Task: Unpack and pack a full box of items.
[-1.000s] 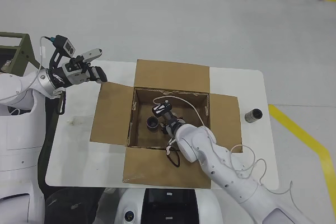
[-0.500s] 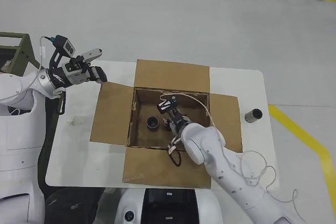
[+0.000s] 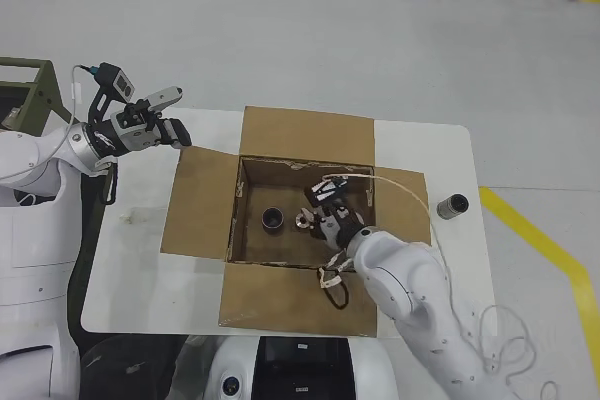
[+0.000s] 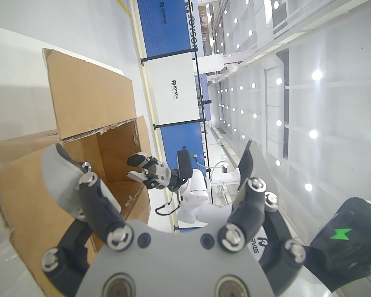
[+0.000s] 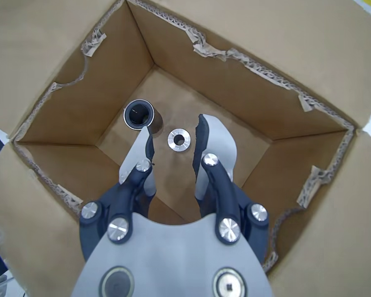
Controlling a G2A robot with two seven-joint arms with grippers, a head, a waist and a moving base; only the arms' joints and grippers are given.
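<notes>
An open cardboard box [image 3: 305, 132] sits mid-table with its flaps spread out. On its floor stand a dark hollow cylinder [image 3: 272, 218] [image 5: 138, 118] and, beside it, a small silver ring [image 5: 179, 139]. My right gripper [image 5: 173, 126] [image 3: 310, 220] hangs open over the inside of the box, its fingertips either side of the ring and well above it, holding nothing. It also appears in the left wrist view as the far gripper [image 4: 139, 168] over the box [image 4: 89, 94]. My left gripper [image 3: 172, 115] [image 4: 154, 162] is open and empty, raised left of the box near the table's far left corner.
A second dark cylinder with a silver rim [image 3: 451, 206] stands on the white table [image 3: 130, 280] right of the box. A green crate [image 3: 20, 90] sits beyond the table's left end. The box walls [image 5: 235, 94] have torn edges around the gripper.
My right arm has shifted right inside the box, away from the dark cylinder, and now hangs over the ring. The left arm has kept still.
</notes>
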